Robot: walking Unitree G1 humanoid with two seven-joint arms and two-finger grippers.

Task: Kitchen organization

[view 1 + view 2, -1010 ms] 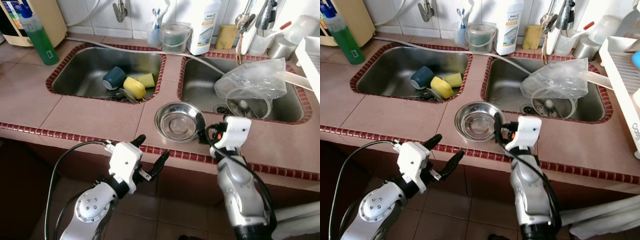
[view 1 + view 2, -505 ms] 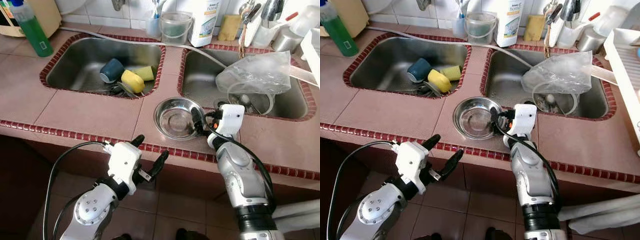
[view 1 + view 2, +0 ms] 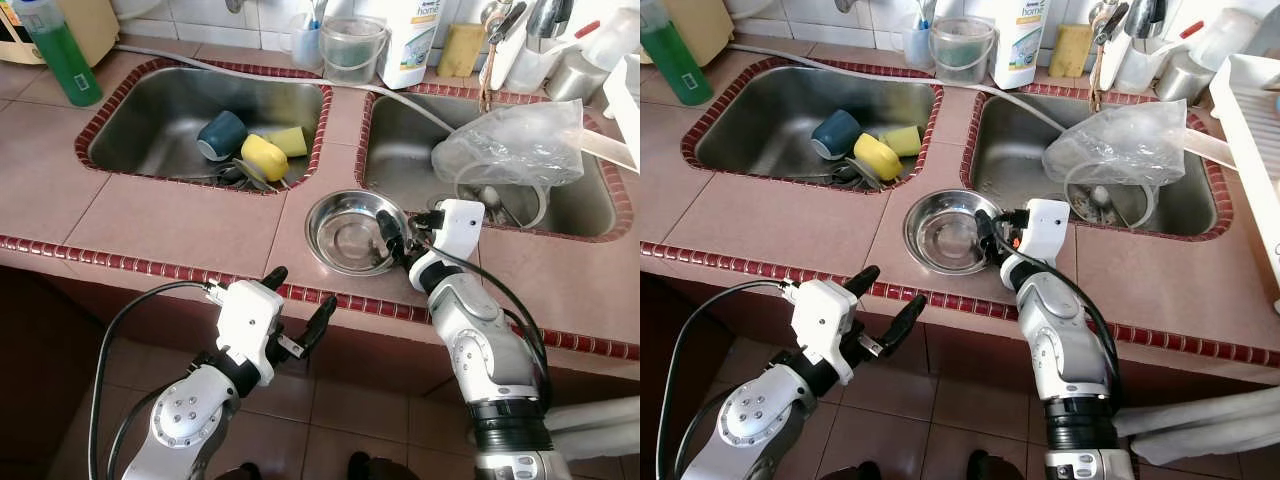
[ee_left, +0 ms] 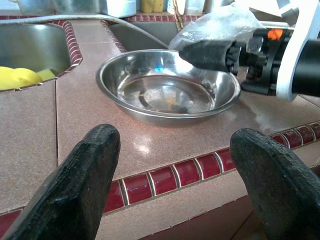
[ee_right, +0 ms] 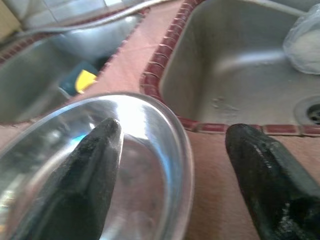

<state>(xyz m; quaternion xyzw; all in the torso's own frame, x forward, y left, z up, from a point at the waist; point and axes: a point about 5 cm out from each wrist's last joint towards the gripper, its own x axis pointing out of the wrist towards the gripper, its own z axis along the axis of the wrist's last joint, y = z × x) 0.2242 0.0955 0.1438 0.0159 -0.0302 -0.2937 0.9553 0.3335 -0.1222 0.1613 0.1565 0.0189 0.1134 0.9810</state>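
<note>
Right pincer (image 3: 391,237) apart, straddling the steel bowl (image 3: 345,232) rim on the worktop (image 3: 180,232); left pincer (image 3: 298,305) apart just above the edge.

We see a home kitchen, pink tiled counter (image 3: 190,225) with red trim, double steel sink (image 3: 150,130) holding cups (image 3: 222,135), dish soap bottle (image 3: 58,52), sponge (image 3: 459,48), drying rack (image 3: 1252,130).

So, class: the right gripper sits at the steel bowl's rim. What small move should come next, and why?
Probably close the right gripper on the steel bowl: its open fingers straddle the near rim, one inside, one outside, so a pinch should secure it.
</note>
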